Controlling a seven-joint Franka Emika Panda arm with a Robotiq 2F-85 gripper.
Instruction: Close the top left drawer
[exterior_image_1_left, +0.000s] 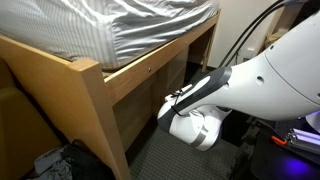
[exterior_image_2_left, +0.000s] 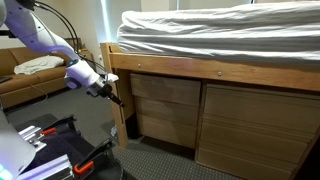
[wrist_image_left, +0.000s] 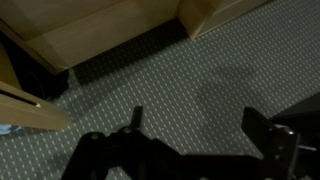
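The top left drawer (exterior_image_2_left: 165, 90) is a pale wood front under the bed rail, above another drawer (exterior_image_2_left: 165, 125). Its front looks about level with its neighbours; I cannot tell if a gap is left. My gripper (exterior_image_2_left: 112, 93) hangs in front of the bed's corner post (exterior_image_2_left: 115, 75), beside the drawer front and apart from it. In the wrist view the gripper (wrist_image_left: 195, 125) is open and empty, with two dark fingers over grey patterned carpet and pale wood panels (wrist_image_left: 90, 30) beyond. In an exterior view the white wrist (exterior_image_1_left: 195, 128) sits beside the dark space under the bed.
A mattress with striped bedding (exterior_image_2_left: 220, 35) lies on the frame. Larger wood panels (exterior_image_2_left: 260, 125) fill the bed's right part. A brown sofa (exterior_image_2_left: 30, 80) stands behind the arm. The robot's base is on a black stand and its cables run along the arm. Dark bags (exterior_image_1_left: 55, 165) lie by the bed post (exterior_image_1_left: 100, 110).
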